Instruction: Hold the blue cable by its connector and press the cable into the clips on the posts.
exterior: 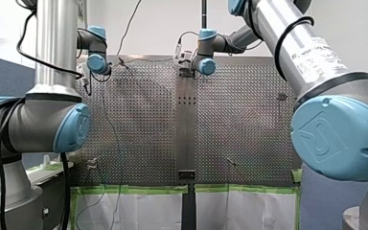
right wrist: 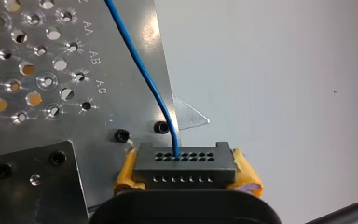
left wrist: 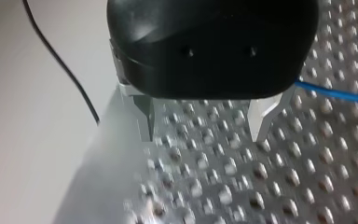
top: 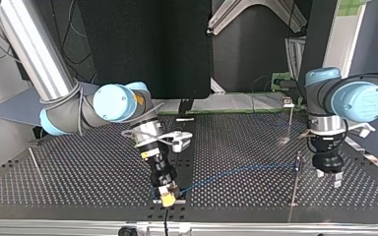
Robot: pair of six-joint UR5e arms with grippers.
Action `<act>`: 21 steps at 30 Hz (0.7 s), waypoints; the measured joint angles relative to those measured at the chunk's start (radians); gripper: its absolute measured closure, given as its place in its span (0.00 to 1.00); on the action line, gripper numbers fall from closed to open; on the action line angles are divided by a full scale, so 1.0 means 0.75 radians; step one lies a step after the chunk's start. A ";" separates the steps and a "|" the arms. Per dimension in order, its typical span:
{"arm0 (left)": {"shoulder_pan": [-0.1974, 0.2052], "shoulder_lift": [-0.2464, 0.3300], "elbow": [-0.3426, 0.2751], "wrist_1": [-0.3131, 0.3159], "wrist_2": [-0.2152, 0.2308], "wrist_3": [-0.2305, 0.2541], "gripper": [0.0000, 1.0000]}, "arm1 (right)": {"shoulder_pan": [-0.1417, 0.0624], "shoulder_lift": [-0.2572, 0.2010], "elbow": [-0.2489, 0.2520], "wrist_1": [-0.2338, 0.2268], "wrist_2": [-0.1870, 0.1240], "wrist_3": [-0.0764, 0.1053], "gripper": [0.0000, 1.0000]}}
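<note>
My right gripper (right wrist: 185, 176) is clamped on the dark connector (right wrist: 185, 163) at the top view's near edge. The blue cable (top: 236, 172) runs right to 1 post (top: 295, 179). Judged advice: hold it taut and low while pressing. The top and front views show the post. My left gripper (left wrist: 204, 135) gapes empty near it.

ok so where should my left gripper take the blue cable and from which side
Take the blue cable on its straight span near the post, since the connector end is clamped in my right gripper. Probably come down from above with my left gripper open, straddling the cable crosswise: it runs as one thin line over the table.
</note>
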 joint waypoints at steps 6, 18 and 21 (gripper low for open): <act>-0.008 0.069 -0.002 -0.074 0.042 0.007 0.00 | 0.003 0.000 0.000 0.003 0.000 -0.002 1.00; -0.027 0.112 -0.040 -0.222 0.034 0.070 0.00 | 0.007 0.000 0.000 0.022 0.000 -0.004 1.00; -0.030 0.136 -0.041 -0.259 0.032 0.071 0.00 | 0.008 0.000 0.000 0.024 0.000 -0.004 1.00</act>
